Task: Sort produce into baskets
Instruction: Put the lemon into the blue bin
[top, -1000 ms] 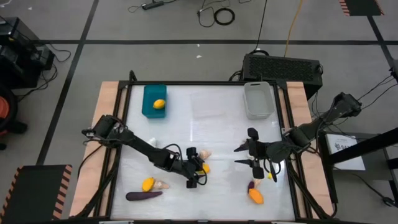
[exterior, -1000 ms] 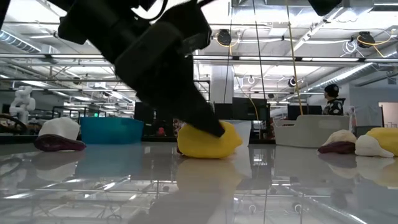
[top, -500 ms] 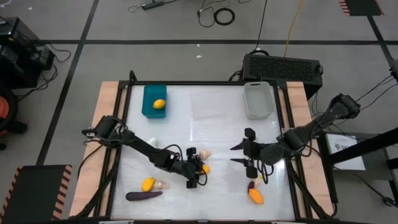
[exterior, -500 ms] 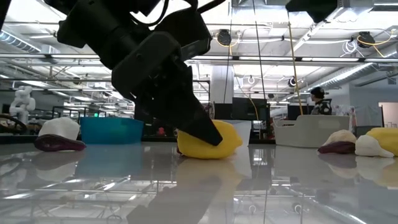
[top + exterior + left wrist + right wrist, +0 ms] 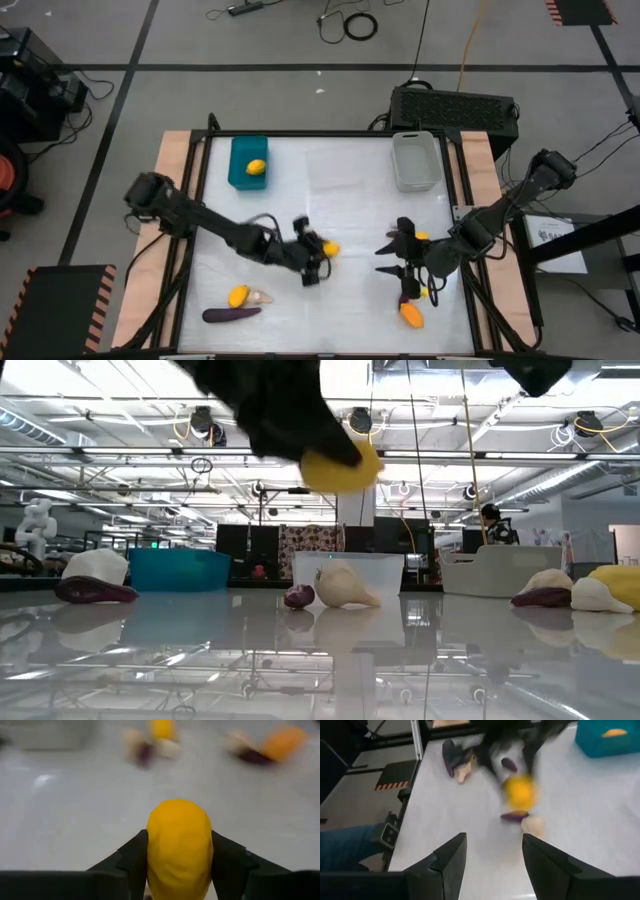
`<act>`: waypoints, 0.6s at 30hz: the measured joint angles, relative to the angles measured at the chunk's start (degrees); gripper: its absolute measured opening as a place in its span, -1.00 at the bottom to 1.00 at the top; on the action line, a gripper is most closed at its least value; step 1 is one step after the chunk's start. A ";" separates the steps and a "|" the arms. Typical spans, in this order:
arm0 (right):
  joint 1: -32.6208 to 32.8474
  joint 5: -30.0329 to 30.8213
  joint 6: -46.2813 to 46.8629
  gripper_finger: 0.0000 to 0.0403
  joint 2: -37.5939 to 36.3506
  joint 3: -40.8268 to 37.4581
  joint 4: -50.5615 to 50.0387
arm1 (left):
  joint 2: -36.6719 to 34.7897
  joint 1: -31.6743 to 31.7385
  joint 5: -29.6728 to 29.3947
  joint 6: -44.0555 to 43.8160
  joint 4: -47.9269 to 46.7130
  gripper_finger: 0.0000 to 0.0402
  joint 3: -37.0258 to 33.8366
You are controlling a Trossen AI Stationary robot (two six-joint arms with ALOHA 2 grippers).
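1. The left gripper (image 5: pixel 318 250) hangs over the middle of the table, its two dark fingers (image 5: pixel 131 861) pinched on the flanks of a smooth yellow-orange oval toy fruit (image 5: pixel 179 845). In the low view the fruit is clear of the surface.
2. The fruit looks light, soft and matte, so I judge it not very slippery. A hold across its widest part, as here, suits it best; near either tapered end it could squirt out.
3. A pale cream garlic-like bulb (image 5: pixel 343 586) and a small dark purple eggplant-like piece (image 5: pixel 298 597) lie touching on the table below the raised fruit.
4. The teal plastic rectangular basket (image 5: pixel 246 170) stands at the far left of the table with one yellow oval already in it. The translucent white-grey bin (image 5: pixel 415 172) stands at the far right.
5. The right gripper (image 5: pixel 404 260) hovers at mid-right, jaws spread and empty.
6. The white tabletop (image 5: pixel 360 215) is shiny and mirror-like, so dropped pieces would likely slide or roll.
7. Beyond the table lies an open workshop with ceiling lights, and a person (image 5: pixel 491 520) stands far back.
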 joint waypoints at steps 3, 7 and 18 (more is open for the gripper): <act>0.84 0.00 1.41 -0.08 0.10 -0.02 -1.38 | -6.22 2.53 -5.38 -2.31 -8.08 -0.13 0.33; 0.98 0.01 3.11 -0.08 0.08 -0.02 -2.91 | -13.61 6.91 -10.55 -6.17 -19.25 -0.13 0.38; 0.98 0.43 5.40 -0.08 0.20 -0.02 -3.05 | -21.16 28.70 -11.36 -14.22 -47.35 -0.13 -1.43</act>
